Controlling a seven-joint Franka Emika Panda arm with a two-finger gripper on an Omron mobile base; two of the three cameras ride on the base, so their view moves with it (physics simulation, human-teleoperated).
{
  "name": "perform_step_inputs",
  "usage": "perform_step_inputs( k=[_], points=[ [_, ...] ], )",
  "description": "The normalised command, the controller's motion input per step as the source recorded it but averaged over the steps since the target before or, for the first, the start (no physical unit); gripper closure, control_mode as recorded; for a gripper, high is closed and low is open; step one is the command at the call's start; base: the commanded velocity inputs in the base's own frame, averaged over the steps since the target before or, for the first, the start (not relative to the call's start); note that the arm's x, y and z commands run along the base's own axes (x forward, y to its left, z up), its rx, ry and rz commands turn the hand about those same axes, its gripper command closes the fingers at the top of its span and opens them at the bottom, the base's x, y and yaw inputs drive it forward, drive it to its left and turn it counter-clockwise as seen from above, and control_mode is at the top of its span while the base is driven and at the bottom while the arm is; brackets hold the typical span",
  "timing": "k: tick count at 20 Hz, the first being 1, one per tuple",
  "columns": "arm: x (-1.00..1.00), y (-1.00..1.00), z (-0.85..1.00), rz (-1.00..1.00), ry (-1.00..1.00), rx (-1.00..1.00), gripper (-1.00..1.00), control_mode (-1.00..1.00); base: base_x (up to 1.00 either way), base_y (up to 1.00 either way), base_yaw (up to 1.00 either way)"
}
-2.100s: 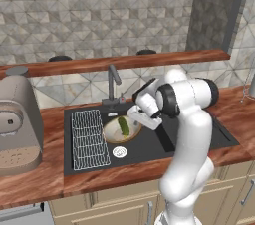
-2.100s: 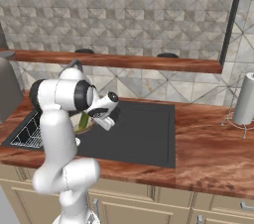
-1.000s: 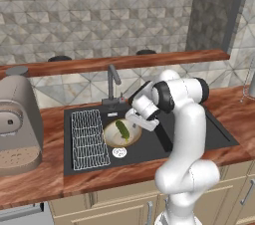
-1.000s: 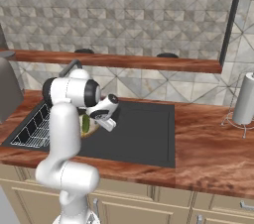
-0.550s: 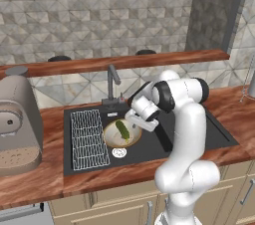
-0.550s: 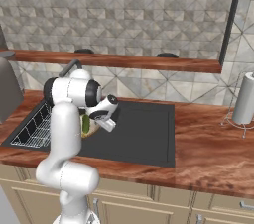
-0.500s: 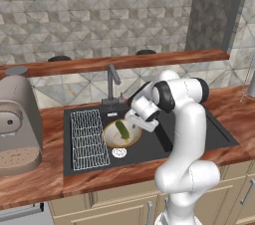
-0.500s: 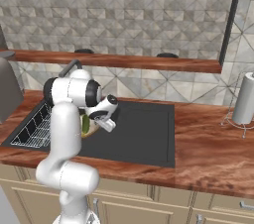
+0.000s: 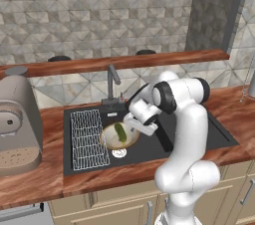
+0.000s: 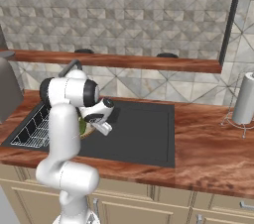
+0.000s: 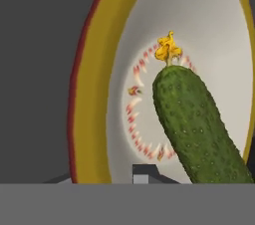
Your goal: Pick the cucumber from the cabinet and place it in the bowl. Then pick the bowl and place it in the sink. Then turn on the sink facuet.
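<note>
The cream bowl (image 9: 113, 139) with its olive-yellow rim rests in the black sink (image 9: 199, 137), just right of the wire rack. The dark green cucumber (image 9: 120, 132) lies inside it and looms large in the hand view (image 11: 196, 127) over the bowl's ringed centre. My gripper (image 9: 133, 128) hangs at the bowl's right rim, its fingers either side of the rim (image 11: 92, 119) with a gap showing, so it looks open. One fingertip (image 11: 143, 173) shows inside the bowl. The dark grey faucet (image 9: 110, 83) stands behind the basin. Cabinets are in view below the counter.
A wire rack (image 9: 88, 139) fills the sink's left part, and the silver drain (image 9: 118, 153) sits in front of the bowl. A coffee machine (image 9: 17, 119) stands on the counter at the left. A paper towel holder (image 10: 243, 100) is at the right. A wooden ledge (image 9: 124, 62) runs along the wall.
Since two seconds ago the gripper has moved the bowl with the cucumber only slightly in the sink. Over the last second the bowl and gripper moved slightly down and to the left.
</note>
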Motion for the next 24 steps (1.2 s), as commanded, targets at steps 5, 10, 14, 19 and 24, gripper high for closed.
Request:
perform_step_inputs(
  k=[5, 10, 14, 19, 24],
  points=[
    [-0.09, 0.00, -0.52, 0.04, -0.08, -0.01, 1.00, -1.00, 0.00, 0.00, 0.00],
    [-0.04, -0.01, -0.51, 0.05, -0.09, -0.02, 1.00, -1.00, 0.00, 0.00, 0.00],
    [-0.15, -0.03, -0.47, 0.06, -0.07, -0.02, 1.00, -1.00, 0.00, 0.00, 0.00],
    [-0.29, -0.01, -0.19, 0.05, -0.09, -0.01, -1.00, -1.00, 0.00, 0.00, 0.00],
    [-0.21, -0.24, 0.34, 0.01, -0.08, 0.00, -1.00, -1.00, 0.00, 0.00, 0.00]
  ],
)
